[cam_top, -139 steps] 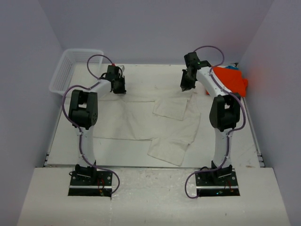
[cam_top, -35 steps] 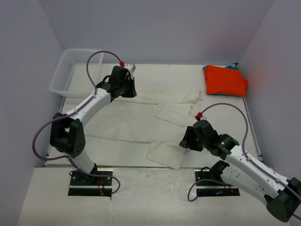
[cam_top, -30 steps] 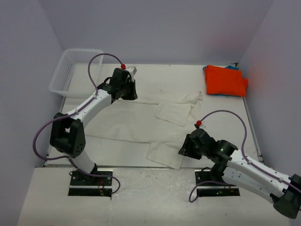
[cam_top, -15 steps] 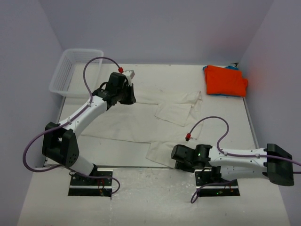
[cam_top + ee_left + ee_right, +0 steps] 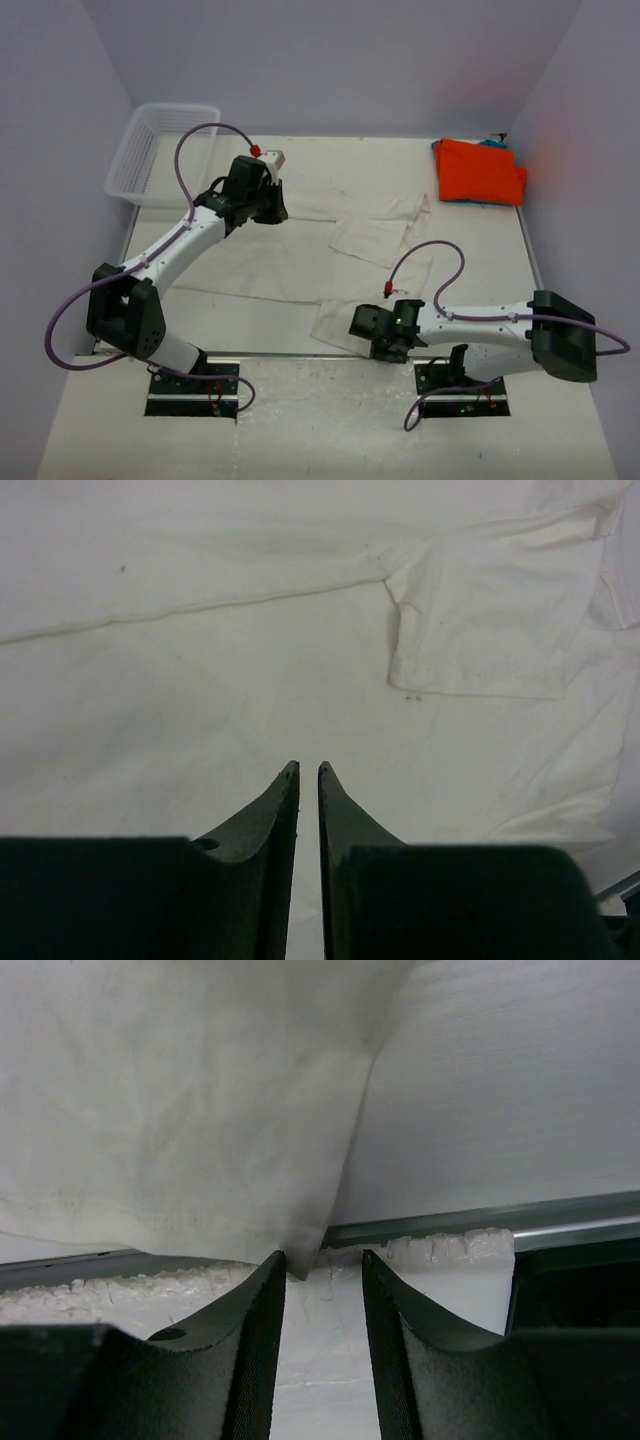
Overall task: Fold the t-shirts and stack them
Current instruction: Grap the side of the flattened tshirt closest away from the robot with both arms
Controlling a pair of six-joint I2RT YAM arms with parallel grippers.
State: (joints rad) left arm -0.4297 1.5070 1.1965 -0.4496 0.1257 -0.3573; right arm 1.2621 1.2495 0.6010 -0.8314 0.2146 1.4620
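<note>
The cream t-shirt lies spread flat over the table's middle, partly folded. Its near corner hangs over the table's front edge. My right gripper sits low at that corner, jaws open, the corner tip just beside the left finger. My left gripper hovers over the shirt's far part, jaws nearly closed and empty; a folded sleeve lies ahead of it. The orange t-shirt lies folded at the far right, with a blue edge behind it.
A white mesh basket stands at the far left corner. The table's metal front rail and white foam edge run under my right gripper. Side walls close in left and right.
My right arm swung from the far right down to the shirt's near corner at the front edge. My left arm stayed near the shirt's far part, rising as its elbow swung out to the left.
</note>
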